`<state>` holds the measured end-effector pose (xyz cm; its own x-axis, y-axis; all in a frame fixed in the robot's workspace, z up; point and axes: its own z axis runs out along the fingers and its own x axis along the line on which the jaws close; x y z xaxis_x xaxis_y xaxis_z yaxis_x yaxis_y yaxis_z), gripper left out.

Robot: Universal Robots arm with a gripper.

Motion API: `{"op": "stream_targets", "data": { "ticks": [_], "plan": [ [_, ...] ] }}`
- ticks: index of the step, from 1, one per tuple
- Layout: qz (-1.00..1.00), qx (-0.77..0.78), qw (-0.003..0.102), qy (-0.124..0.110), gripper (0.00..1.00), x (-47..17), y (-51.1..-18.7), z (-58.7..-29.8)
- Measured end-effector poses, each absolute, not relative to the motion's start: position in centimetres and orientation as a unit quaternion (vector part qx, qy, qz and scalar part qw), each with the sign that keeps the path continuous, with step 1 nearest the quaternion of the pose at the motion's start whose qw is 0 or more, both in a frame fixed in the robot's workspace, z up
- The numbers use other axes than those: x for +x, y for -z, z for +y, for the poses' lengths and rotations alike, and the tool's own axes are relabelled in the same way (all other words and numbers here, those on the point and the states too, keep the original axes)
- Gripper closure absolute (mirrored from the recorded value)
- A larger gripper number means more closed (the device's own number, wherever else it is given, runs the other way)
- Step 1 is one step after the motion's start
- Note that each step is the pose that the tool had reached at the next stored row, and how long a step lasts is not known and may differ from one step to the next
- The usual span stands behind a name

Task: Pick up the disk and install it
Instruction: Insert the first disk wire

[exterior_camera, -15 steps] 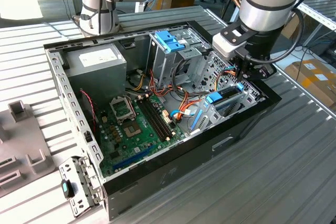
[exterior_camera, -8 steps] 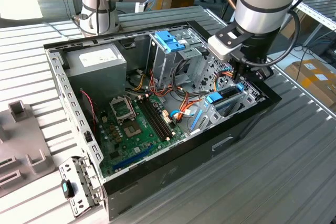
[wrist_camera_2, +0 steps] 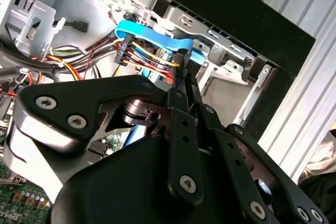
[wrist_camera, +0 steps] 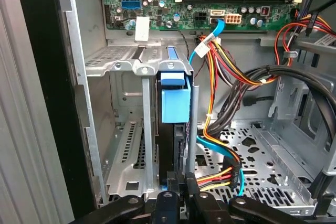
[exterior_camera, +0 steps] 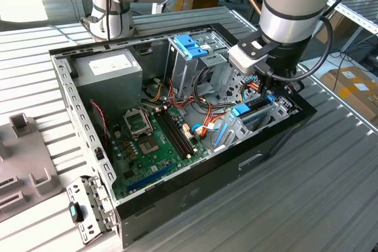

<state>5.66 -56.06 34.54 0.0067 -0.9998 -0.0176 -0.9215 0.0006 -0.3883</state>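
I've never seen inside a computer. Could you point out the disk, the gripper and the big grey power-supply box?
disk (wrist_camera: 175, 106), first wrist view, blue plastic end piece.
gripper (wrist_camera_2: 182, 69), second wrist view, fingertips.
power-supply box (exterior_camera: 110, 66), exterior view, white sticker on top.

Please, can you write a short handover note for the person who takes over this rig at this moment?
Gripper: jaws look shut, with the tips right at the end of the disk.
Disk: it stands on edge in a slot of the drive cage, in the corner of the computer case.
Done: the disk has been picked up and is in the slot.
Left: I cannot tell whether it is fully seated. The cables lie beside the cage.
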Motion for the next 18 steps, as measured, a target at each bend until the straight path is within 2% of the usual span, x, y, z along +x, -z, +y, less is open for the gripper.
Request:
{"op": "stream_targets", "data": {
  "ticks": [18],
  "plan": [
    [0.692,-0.694,0.147,0.134,0.83,5.1,-33.3,-55.9]
  ]
}}
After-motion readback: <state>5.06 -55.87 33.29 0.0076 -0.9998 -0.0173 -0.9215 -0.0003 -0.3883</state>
